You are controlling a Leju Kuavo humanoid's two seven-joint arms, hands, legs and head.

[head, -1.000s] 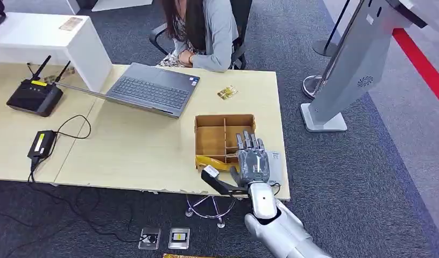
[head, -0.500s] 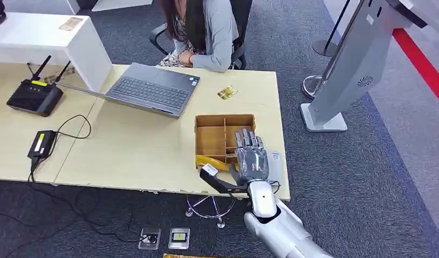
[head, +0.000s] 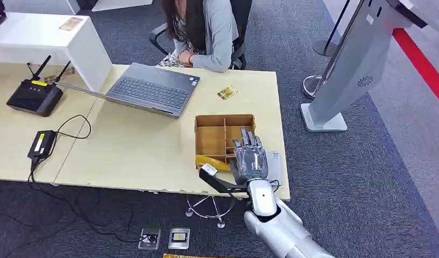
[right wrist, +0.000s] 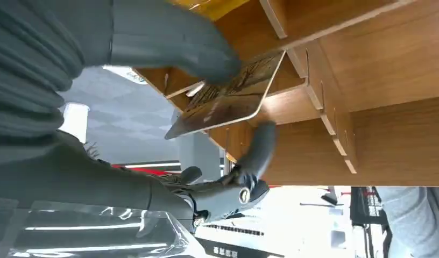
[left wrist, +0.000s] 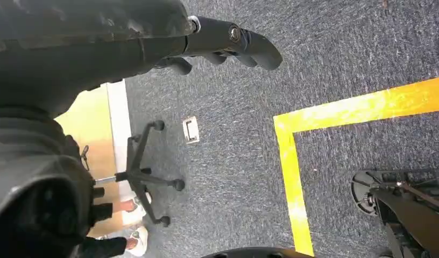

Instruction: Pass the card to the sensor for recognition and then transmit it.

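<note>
Pinching card — right robot hand over wooden box; left robot hand open, empty.

Robot's right hand hovers over near-right compartments of wooden divider box on desk; card lies beyond, nr open laptop. Person seated opposite.

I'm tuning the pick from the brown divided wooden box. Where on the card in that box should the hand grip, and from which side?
Grip the card by its free edge, thumb on one flat face and a finger on the other, coming from the open top of the wooden box. It leans tilted against a divider, so both faces are reachable. The right hand already has its thumb on it there.
</note>
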